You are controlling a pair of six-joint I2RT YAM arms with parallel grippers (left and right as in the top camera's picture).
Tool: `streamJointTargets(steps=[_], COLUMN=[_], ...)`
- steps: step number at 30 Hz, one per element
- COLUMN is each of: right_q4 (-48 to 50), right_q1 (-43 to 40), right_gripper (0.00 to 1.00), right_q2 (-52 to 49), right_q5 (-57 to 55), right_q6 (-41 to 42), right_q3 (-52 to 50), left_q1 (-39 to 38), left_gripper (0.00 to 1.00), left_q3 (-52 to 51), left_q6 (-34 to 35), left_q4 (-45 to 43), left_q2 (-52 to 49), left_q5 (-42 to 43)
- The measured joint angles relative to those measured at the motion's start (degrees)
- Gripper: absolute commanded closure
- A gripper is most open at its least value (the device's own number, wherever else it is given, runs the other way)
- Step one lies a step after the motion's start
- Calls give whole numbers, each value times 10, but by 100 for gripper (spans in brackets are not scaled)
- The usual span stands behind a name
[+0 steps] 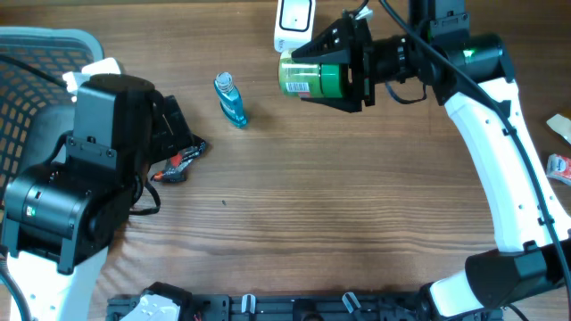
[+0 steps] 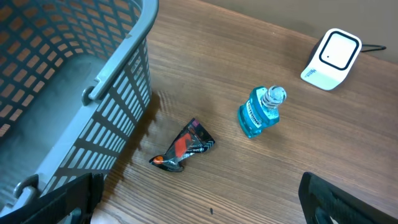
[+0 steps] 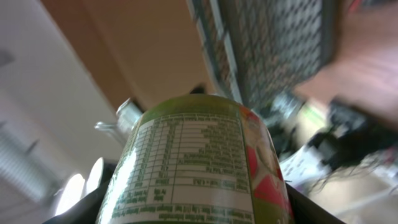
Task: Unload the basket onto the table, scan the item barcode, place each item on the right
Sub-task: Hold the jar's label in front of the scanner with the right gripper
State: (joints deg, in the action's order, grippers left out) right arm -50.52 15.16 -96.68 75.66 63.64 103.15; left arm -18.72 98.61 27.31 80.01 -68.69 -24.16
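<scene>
Closest under my overhead camera is the left arm [image 1: 89,178], parked by the basket [image 1: 36,53]. The left gripper [image 2: 199,186] has its jaws spread fully wide with nothing between them. As far as the left wrist view reaches, I see nothing in the basket. Just right of it a crumpled wrapper [image 2: 183,146] lies on the table, then a blue bottle [image 1: 232,100], also loose on the wood. Further right, the right gripper [image 1: 323,75] has its jaws clamped around the green can [image 1: 299,78], which it holds on its side in the air, near the white scanner [image 1: 294,22] at the table's far edge. The right wrist view shows only the can's printed text panel, and I can't pick out the barcode for certain. I judge we are at the presenting step: the can is up by the scanner but not read. Next I'd roll the wrist until the barcode faces the scanner's window and hold it steady. A couple of small packets [image 1: 559,165] sit at the far right edge.
</scene>
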Motion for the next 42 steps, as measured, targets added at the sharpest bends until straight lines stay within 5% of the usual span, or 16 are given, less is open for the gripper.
streamJointTargets(steps=[7,13,23,34,42], right_q4=[4,137,317,566,655], right_q1=[0,13,38,38,87], right_gripper=[41,41,39,41,40], right_q2=[0,-7,-129,-247,-323], right_q5=[-295,-537,-664,-777,-838], right_q6=[-99,-172,-388,-536,-717], right_q3=[0,-1,-6,-7,-7], left_q1=[0,0,0,0,0], left_gripper=[0,0,0,0,0], left_q3=[0,0,0,0,0], left_q6=[0,9,11,11,11], left_q4=[2,7,37,37,36], left_q2=[0,-3,-19,-19,-24], left_q5=[0,0,-1,-16,-16])
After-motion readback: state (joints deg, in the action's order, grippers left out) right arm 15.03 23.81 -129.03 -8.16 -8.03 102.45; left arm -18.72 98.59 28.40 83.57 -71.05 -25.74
